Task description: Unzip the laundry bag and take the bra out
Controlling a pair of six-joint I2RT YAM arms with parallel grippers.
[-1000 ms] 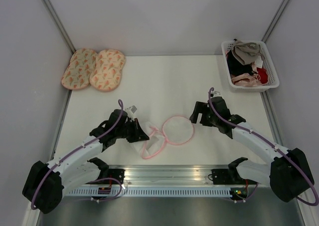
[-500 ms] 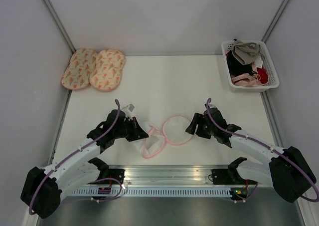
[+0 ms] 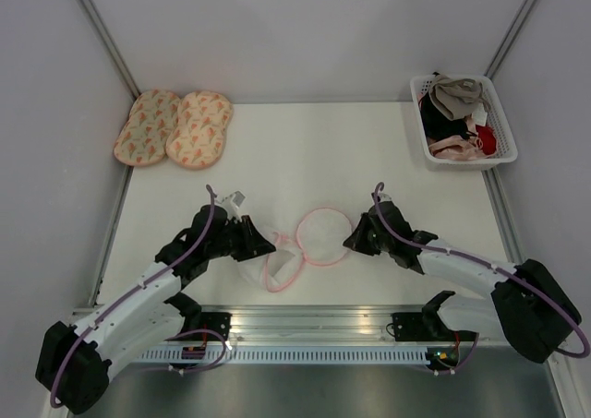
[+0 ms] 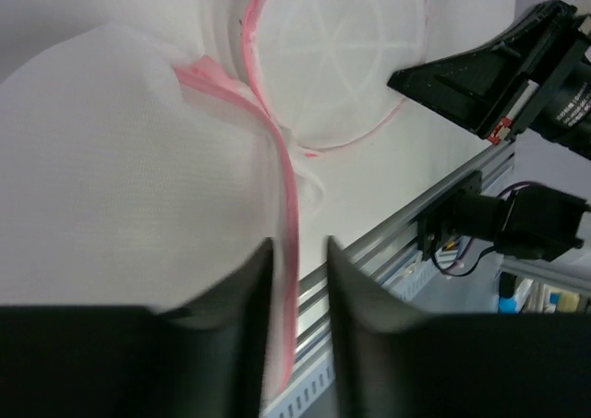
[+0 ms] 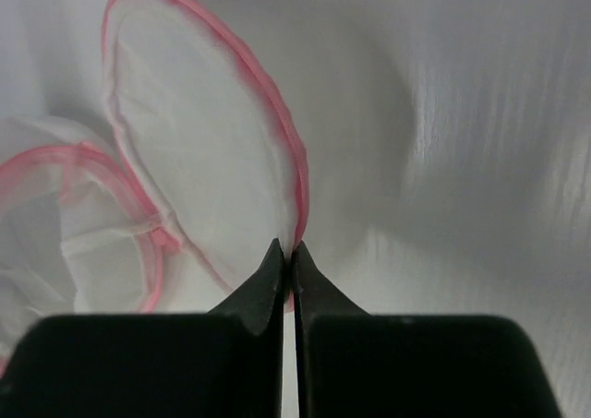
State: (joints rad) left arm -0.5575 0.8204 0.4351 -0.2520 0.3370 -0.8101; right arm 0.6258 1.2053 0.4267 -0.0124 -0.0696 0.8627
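Note:
The laundry bag (image 3: 323,233) lies unzipped near the table's front, a white mesh pouch with pink trim spread into two round halves. My right gripper (image 3: 351,241) is shut on the pink rim of the right half (image 5: 203,160), its tips (image 5: 286,247) pinching the trim. My left gripper (image 3: 266,245) is at the left half, its fingers apart (image 4: 299,244), with the pink trim (image 4: 288,206) running loose between them. In the left wrist view the round ribbed half (image 4: 337,49) lies beyond. A greyish-beige bra (image 3: 457,93) lies on top of the garments in the basket.
A white basket (image 3: 506,134) with black, red and pink garments stands at the back right. Two peach patterned oval pads (image 3: 175,127) lie at the back left. A metal rail (image 3: 305,321) runs along the near edge; walls close in both sides.
My right gripper moved down and left to the bag's right rim and shut on it. My left gripper opened and let go of the pink trim. The bag's round half shifted slightly left.

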